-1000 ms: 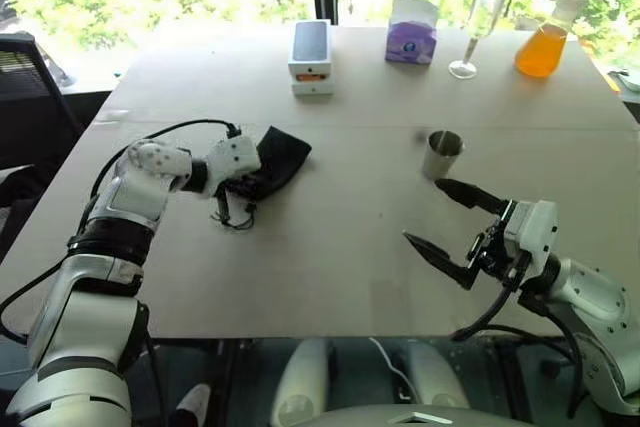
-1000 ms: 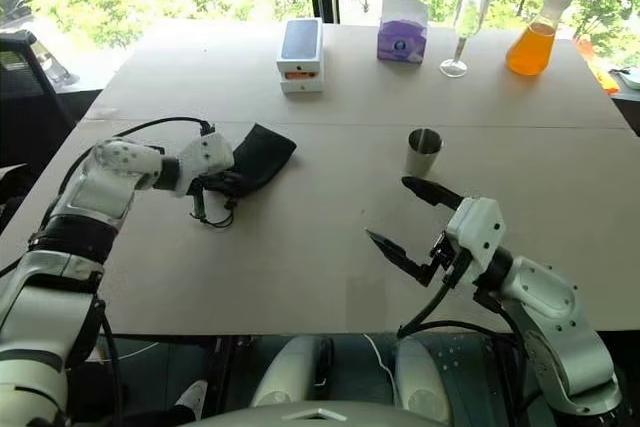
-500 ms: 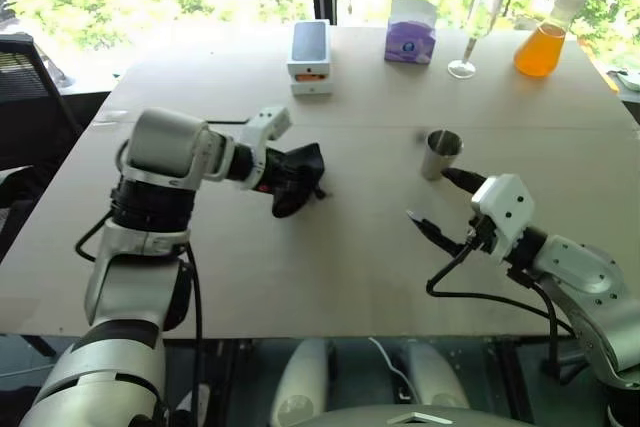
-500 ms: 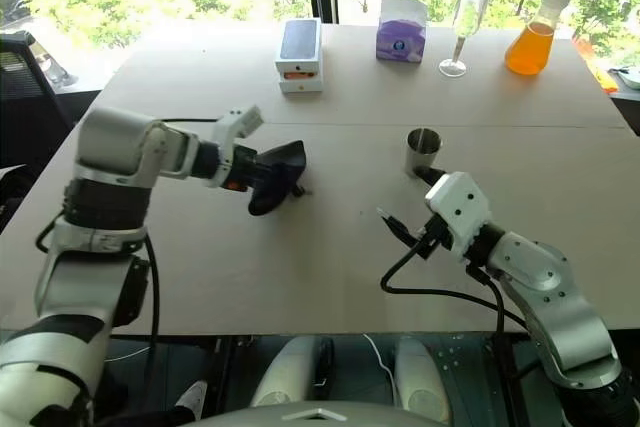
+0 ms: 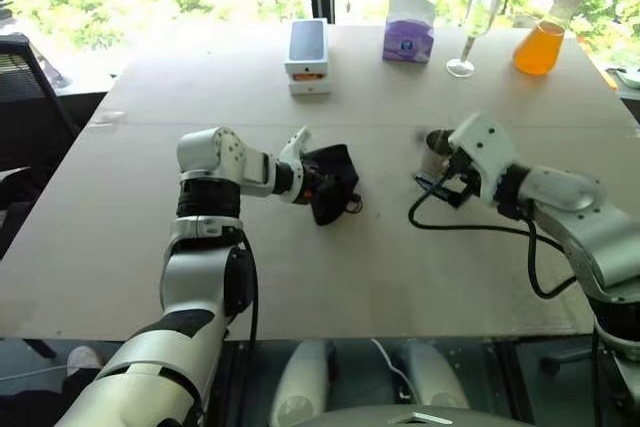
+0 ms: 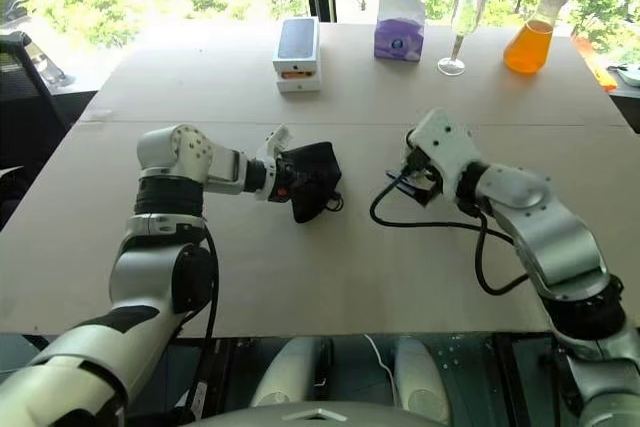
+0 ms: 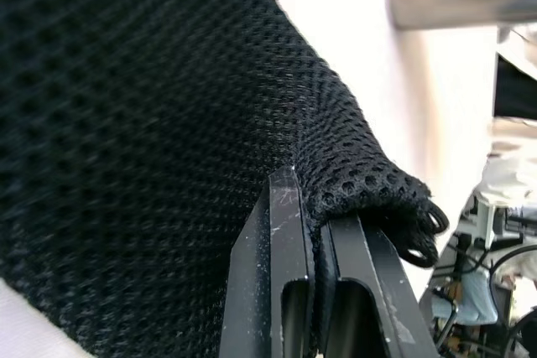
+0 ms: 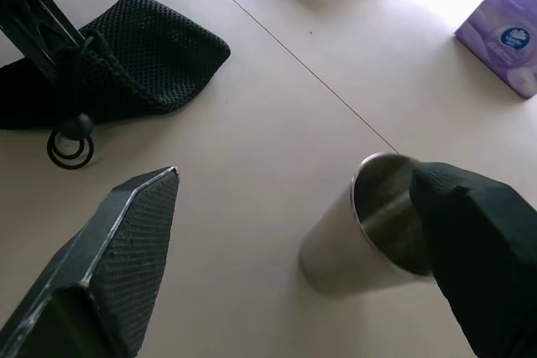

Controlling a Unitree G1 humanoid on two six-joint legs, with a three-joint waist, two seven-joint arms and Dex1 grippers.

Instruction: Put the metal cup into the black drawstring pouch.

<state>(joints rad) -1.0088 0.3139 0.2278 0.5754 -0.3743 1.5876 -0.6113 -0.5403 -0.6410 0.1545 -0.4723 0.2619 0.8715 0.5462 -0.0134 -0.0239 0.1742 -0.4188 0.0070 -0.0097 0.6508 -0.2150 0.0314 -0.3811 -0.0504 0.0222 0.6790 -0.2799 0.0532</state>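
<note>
In the middle of the picture the left gripper [image 5: 318, 179] pinches the edge of the black drawstring pouch [image 5: 333, 179] on the table [image 5: 300, 277], and to the right the metal cup [image 8: 361, 228] stands upright with the right gripper [image 8: 302, 274], fingers wide apart, beside it.
</note>
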